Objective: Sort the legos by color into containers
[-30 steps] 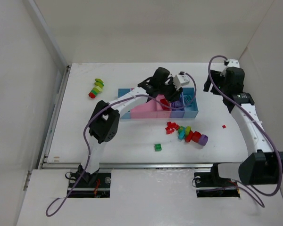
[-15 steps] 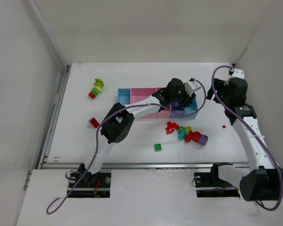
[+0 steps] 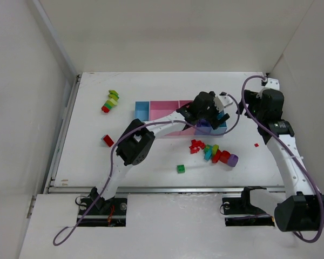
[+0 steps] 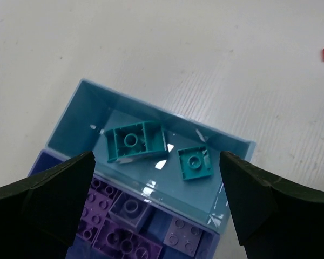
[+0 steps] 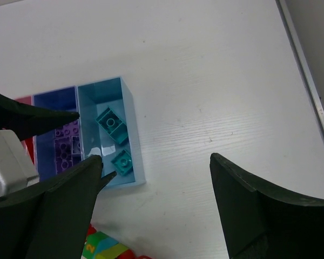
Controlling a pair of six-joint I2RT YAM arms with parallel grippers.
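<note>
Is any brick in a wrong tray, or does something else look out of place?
No wrong tray that I can see: the end tray holds only two teal bricks, the next tray only purple bricks. One red brick lies alone, far left of the loose pile.

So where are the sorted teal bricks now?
Left wrist view: both teal bricks lie in the light blue tray at the row's right end, beside the purple-blue tray of purple bricks.

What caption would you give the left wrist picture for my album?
Open jaws hover above a light blue tray holding two teal bricks; purple bricks lie in the neighbouring tray.
</note>
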